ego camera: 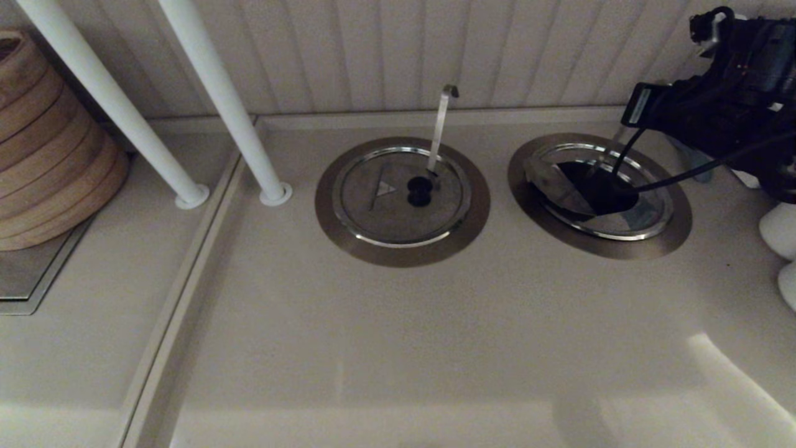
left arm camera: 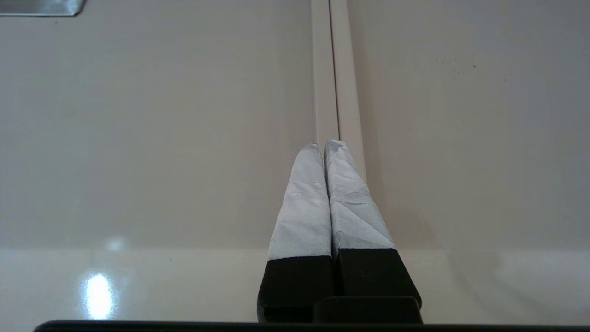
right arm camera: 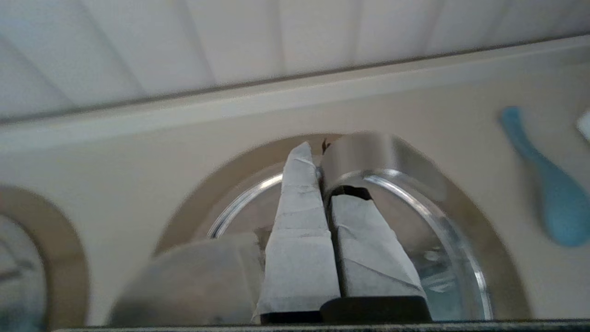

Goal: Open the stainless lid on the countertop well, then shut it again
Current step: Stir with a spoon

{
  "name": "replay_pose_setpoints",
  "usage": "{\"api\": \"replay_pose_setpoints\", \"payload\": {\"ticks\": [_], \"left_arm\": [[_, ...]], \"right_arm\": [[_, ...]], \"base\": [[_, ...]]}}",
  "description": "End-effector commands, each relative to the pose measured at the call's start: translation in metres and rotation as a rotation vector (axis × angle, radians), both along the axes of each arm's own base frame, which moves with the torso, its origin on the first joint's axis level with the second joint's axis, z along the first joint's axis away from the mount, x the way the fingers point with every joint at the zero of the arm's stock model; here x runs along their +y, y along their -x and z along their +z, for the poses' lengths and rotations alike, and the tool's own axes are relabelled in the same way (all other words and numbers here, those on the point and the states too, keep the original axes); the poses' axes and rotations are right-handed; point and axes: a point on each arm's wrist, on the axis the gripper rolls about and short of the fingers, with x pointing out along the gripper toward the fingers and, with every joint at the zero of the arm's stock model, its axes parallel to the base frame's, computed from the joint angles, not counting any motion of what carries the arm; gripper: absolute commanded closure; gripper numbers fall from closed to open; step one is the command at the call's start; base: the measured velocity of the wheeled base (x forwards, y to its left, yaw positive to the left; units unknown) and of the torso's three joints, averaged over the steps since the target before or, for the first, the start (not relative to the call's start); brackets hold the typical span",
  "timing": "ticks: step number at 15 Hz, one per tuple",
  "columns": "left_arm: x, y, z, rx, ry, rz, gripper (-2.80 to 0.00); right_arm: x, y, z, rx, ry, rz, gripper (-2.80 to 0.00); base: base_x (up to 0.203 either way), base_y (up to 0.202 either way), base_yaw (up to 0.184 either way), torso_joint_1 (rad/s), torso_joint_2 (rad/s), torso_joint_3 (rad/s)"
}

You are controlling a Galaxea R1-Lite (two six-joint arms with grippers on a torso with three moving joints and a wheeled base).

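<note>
Your right hand (right arm camera: 322, 184) sits over the countertop well (ego camera: 675, 233) near the back right of the tabletop (ego camera: 398, 342), its taped fingers (right arm camera: 299, 240) pressed almost together; the wrist view shows them closed at the curved steel end of a ladle handle, though you cannot confirm from these views exactly what is pinched between them. The stainless lid (ego camera: 553, 183) is folded up across its middle: one half stands tilted on the side facing the tabletop's left edge, exposing the dark opening, while the other half lies flat inside the bright rim with a bluish smudge on it. The neighbouring lid (ego camera: 385, 199), further toward the centre along the back edge, lies shut with a hooked ladle handle (ego camera: 441, 127) rising from it. A blue spoon (right arm camera: 548, 193) lies on the tabletop beside the well. Your left hand (left arm camera: 325, 145) is closed on nothing, hovering above a seam in the bare tabletop.
</note>
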Motion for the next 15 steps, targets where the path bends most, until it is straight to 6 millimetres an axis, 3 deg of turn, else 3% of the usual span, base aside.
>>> {"api": "replay_pose_setpoints", "payload": {"ticks": [1,3,7,15], "left_arm": [[0.0,0.0,0.0,0.0,0.001,0.0,0.0],[0.0,0.0,0.0,-0.001,0.0,0.0,0.0],[0.0,0.0,0.0,0.0,0.001,0.0,0.0],[0.0,0.0,0.0,0.0,0.001,0.0,0.0]], "right_arm": [[-0.008,0.003,-0.002,0.035,0.031,-0.024,0.0],[-0.017,0.005,0.0,0.041,0.036,-0.03,0.0],[-0.017,-0.003,-0.008,0.057,0.033,-0.026,0.0],[-0.022,-0.028,-0.029,0.09,0.021,-0.041,0.0]], "base": [[0.0,0.0,0.0,0.0,0.0,0.0],[0.0,0.0,0.0,0.0,0.0,0.0],[0.0,0.0,0.0,0.0,0.0,0.0],[0.0,0.0,0.0,0.0,0.0,0.0]]}}
